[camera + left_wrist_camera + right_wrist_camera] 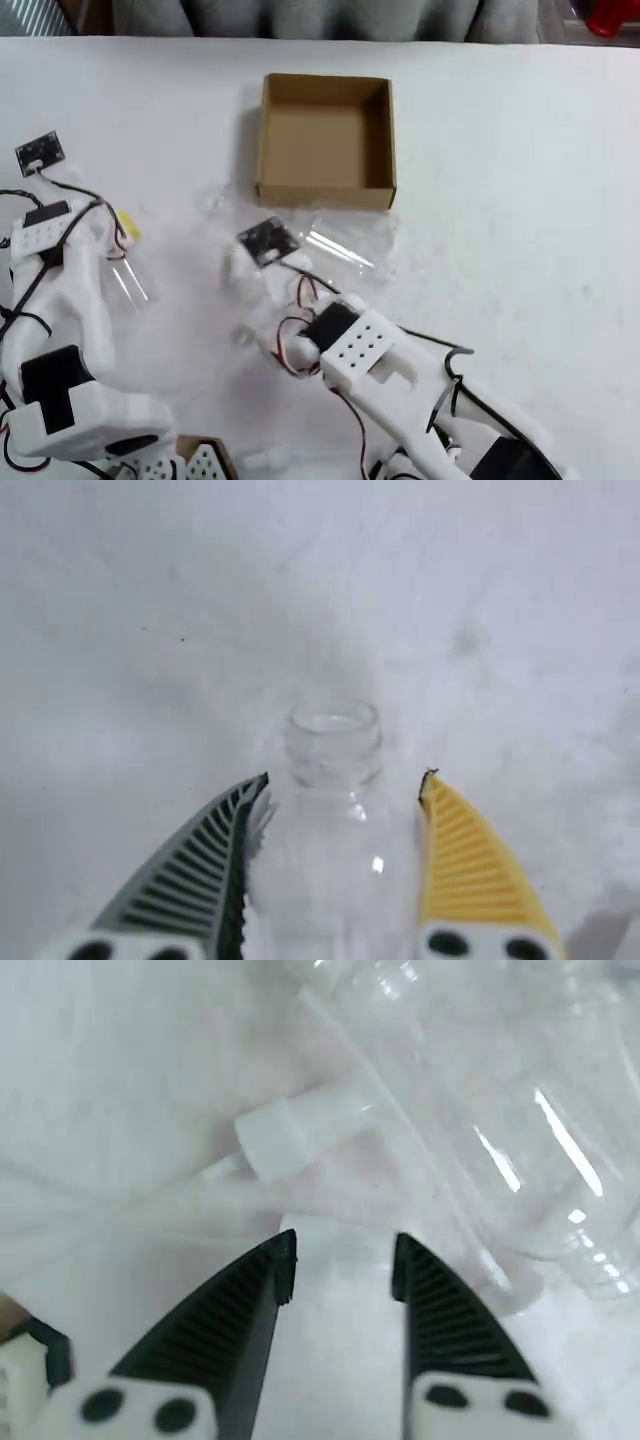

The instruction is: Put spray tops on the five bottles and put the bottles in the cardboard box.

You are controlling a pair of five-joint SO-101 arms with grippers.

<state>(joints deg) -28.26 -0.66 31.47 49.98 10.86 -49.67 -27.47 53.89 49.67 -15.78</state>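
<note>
We log the cardboard box as matt brown cardboard. The desk is white and matt. The bottle in the left end effector is clear, glossy plastic. That end effector's fingers are ribbed plastic, one grey-green and one yellow. The right end effector has black ribbed plastic fingers on a smooth white plastic spray top. The loose bottles beside it are clear and glossy, with bright glints. The arm shells are matt white plastic.

**A:** left gripper, one side yellow, the other grey-green, both ribbed?

**B:** yep. right gripper is ribbed black, bottle clear, spray top white, cardboard box plain brown.
</note>
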